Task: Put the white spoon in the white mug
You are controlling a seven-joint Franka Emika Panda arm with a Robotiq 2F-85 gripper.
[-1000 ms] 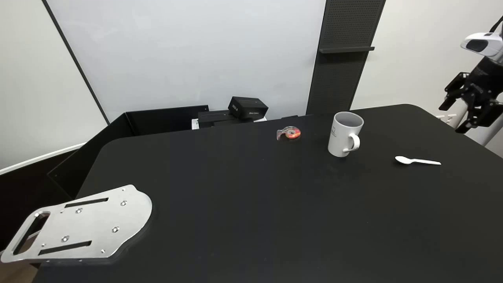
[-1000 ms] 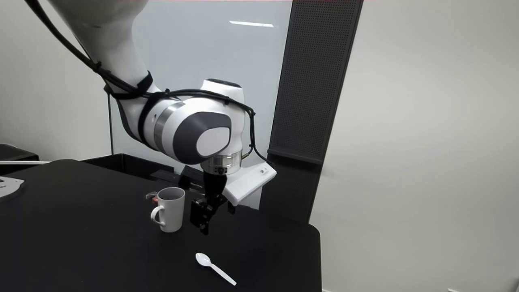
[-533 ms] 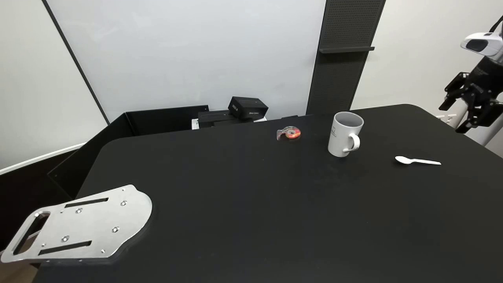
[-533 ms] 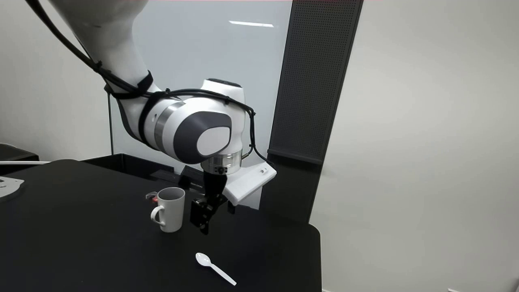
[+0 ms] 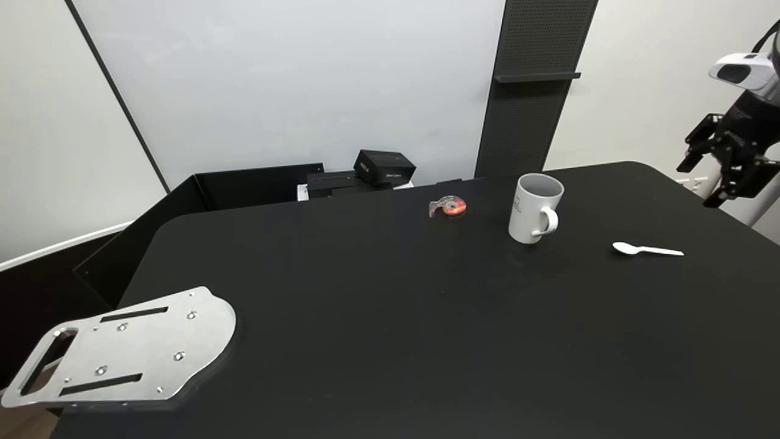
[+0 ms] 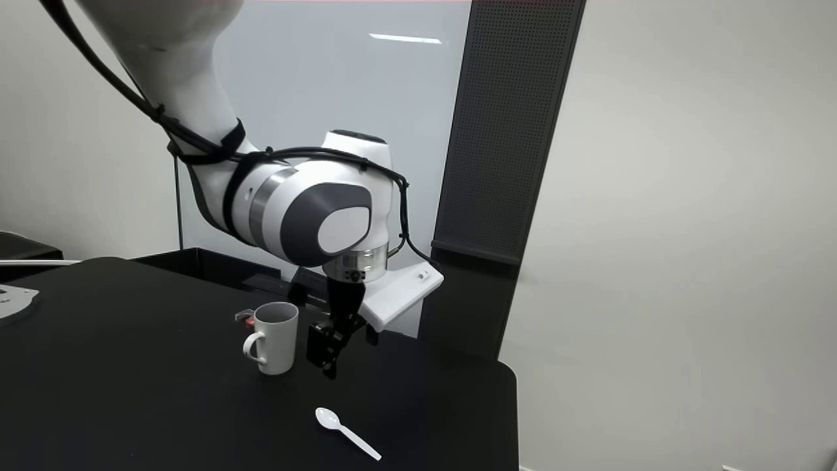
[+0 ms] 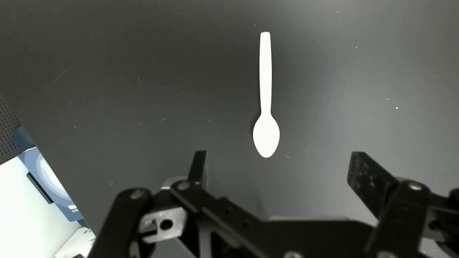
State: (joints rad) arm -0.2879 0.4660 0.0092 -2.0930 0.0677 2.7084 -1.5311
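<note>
Two white things rest on the smooth black counter (image 5: 390, 329), apart from each other: a thin white spoon (image 7: 265, 82) with a slim handle and oval bowl, and a white cylindrical ceramic mug (image 5: 525, 213) with a single loop handle and small dark print on its side. The spoon lies flat, outside the mug, and the mug stands upright. The wrist view shows the black two-fingered gripper (image 7: 279, 168) with its jaws spread wide; the spoon's bowl lies ahead of the gap between them, its handle running toward the top. In an exterior view a white jointed robot arm (image 6: 346, 173), strapped with black cables (image 6: 320, 152), carries the gripper in the air, apart from spoon and mug. Near the mug sits a small rounded object (image 5: 457, 209), clear and red-orange. At the counter's edge lies a flat silver metal plate (image 5: 146, 346) with long slots, its cutout end reaching past the edge. Behind the far edge, a black rectangular box (image 5: 393, 177) with pale lettering rests tilted on other dark boxes (image 5: 332, 181), and a tall black perforated panel (image 6: 510, 131) stands beyond the counter in both exterior views.
</note>
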